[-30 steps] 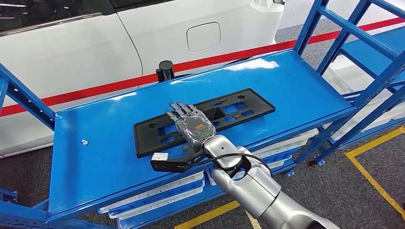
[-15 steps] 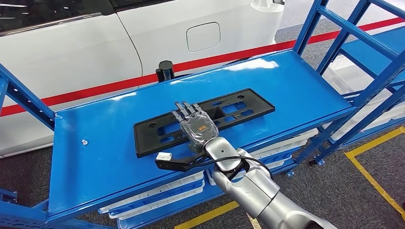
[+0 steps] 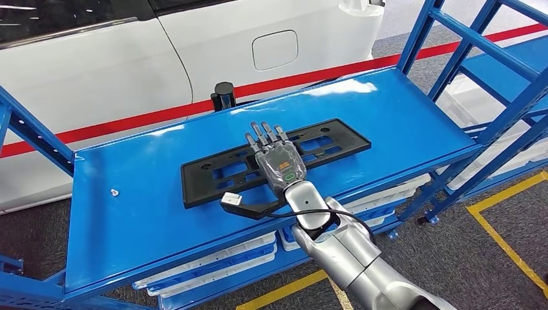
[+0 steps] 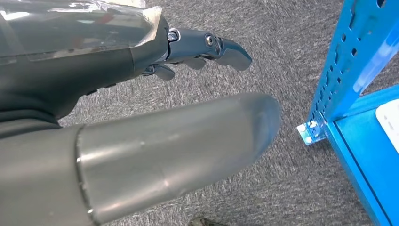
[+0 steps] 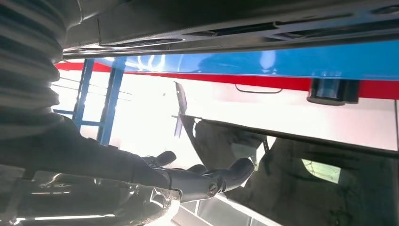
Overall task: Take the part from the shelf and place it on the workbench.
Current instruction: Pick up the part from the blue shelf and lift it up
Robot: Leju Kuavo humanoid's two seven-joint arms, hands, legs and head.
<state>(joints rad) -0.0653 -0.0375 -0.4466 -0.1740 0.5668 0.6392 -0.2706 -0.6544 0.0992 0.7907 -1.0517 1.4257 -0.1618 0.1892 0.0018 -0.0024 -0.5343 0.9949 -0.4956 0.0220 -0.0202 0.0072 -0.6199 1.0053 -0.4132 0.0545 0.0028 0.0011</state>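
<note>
The part is a long black plate frame (image 3: 213,174) lying flat on the blue shelf top (image 3: 129,219). My right hand (image 3: 278,161) stretches over its middle, palm down, fingers straight and slightly spread, their tips reaching the frame's far edge. It holds nothing. In the right wrist view the right hand (image 5: 141,174) is spread close to the dark frame (image 5: 211,23); I cannot tell whether they touch. My left hand (image 4: 117,70) hangs over grey floor with fingers (image 4: 221,47) loosely extended and nothing in it.
A white car (image 3: 194,39) stands right behind the shelf. A black cylinder (image 3: 223,95) sits at the shelf's back edge and a small white bit (image 3: 114,192) lies at its left. Blue uprights (image 3: 452,58) rise on the right. White trays (image 3: 213,258) fill the lower level.
My right hand has slid forward and to the right across the frame, its fingertips still reaching the frame's far edge. The frame has not moved.
</note>
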